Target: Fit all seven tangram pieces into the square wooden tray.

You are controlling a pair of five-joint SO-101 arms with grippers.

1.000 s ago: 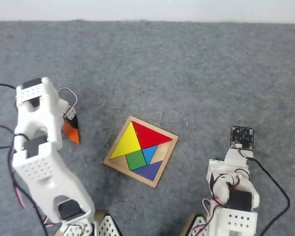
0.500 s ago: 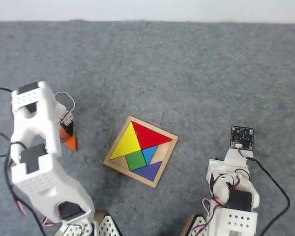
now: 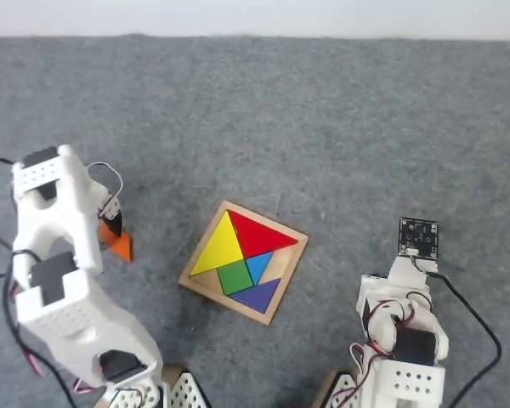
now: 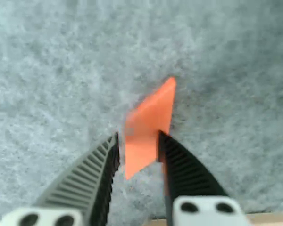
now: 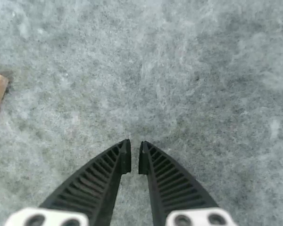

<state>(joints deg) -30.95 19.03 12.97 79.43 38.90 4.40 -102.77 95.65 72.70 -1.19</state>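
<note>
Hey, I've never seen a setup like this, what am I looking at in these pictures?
Two small white robot arms sit side by side at a table covered in grey felt. One picture looks down from overhead; the other two come from cameras on each arm's wrist, looking along its pincer-like gripper. On the felt lies a square wooden tray holding five coloured pieces. The left gripper is open over an orange piece, apart from the tray. The right gripper is shut, holding nothing, over bare felt.

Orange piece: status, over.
Left claw open over orange piece, off the tray. Right claw shut, empty. Nothing between piece and tray.
</note>
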